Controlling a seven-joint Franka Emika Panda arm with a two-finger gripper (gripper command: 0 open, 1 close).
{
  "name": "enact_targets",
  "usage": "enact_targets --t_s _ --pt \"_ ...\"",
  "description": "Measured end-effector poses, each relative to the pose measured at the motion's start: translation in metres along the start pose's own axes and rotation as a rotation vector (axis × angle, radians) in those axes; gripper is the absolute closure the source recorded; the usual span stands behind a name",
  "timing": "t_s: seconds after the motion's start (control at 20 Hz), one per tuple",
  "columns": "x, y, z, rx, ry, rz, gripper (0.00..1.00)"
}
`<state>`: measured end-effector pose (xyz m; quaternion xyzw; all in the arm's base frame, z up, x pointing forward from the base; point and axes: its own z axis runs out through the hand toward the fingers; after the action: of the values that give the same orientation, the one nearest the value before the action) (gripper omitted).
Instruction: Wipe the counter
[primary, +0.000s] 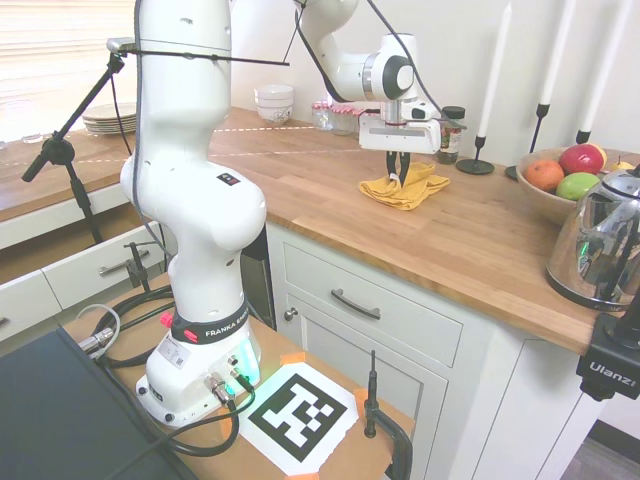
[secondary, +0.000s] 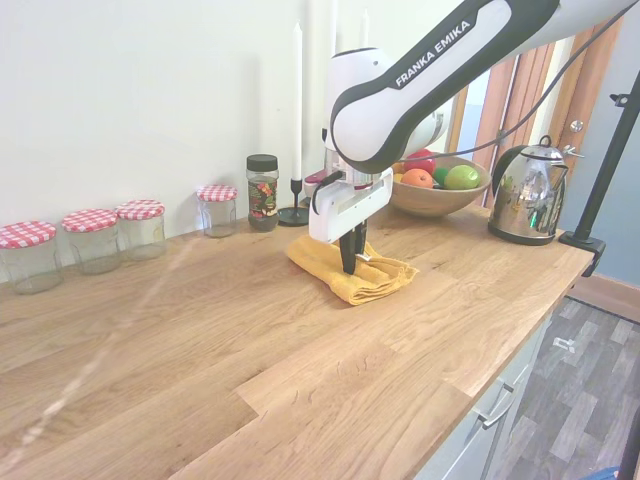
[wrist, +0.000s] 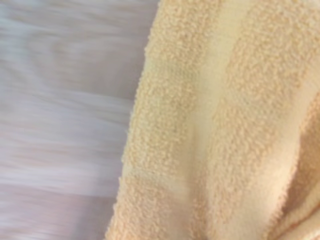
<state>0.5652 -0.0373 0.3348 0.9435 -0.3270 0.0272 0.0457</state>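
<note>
A crumpled yellow cloth (primary: 412, 192) (secondary: 368, 282) lies on the warm-brown wooden counter (primary: 320, 185) (secondary: 250, 340), a little in from the back wall. My gripper (primary: 398, 178) (secondary: 348, 262) points straight down into the cloth's middle, its dark fingers drawn together on a fold of it. The cloth still rests on the wood. The wrist view is filled by the cloth's terry weave (wrist: 225, 125) beside blurred counter (wrist: 60, 125).
A fruit bowl (primary: 545, 200) (secondary: 440, 198), a steel kettle (primary: 600, 245) (secondary: 525, 192), a black candle holder (primary: 475, 165) and a spice jar (primary: 452, 135) (secondary: 262, 192) stand near the cloth. Jars with checked lids (secondary: 90, 240) line the wall. Stacked bowls (primary: 274, 103) sit further back.
</note>
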Motion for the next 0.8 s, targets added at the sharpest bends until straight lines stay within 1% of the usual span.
enact_targets --t_s 0.3,0.5,0.8 --pt "0.023 0.043 0.008 0.044 -0.018 0.033 1.0" --pt "0.042 0.083 0.013 0.067 -0.025 0.065 1.0" --pt "0.064 0.142 0.02 0.083 -0.03 0.112 1.0"
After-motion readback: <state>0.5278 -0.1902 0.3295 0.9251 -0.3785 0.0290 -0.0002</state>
